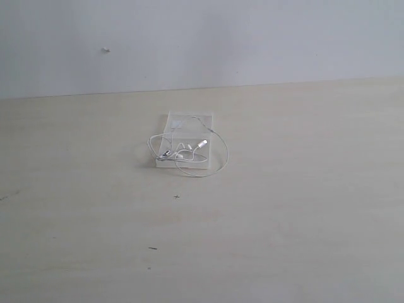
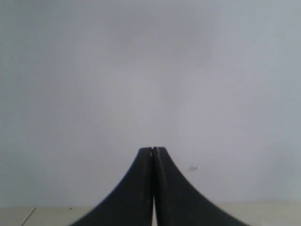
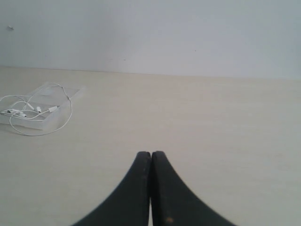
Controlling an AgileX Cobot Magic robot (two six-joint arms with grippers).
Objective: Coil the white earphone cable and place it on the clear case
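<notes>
The clear case (image 1: 189, 120) lies flat near the middle of the table. The white earphone cable (image 1: 218, 165) rests on it in loose loops, and one loop hangs over the case's front and right edges onto the tabletop. The right wrist view shows the same case (image 3: 75, 90) and cable (image 3: 69, 115) far off to one side of my right gripper (image 3: 151, 153), which is shut with nothing in it. My left gripper (image 2: 153, 149) is shut and empty too, facing the grey wall. Neither gripper appears in the exterior view.
The pale wooden table (image 1: 303, 208) runs back to a plain grey wall (image 1: 252, 38). A few small dark specks (image 1: 177, 196) mark the tabletop in front of the case.
</notes>
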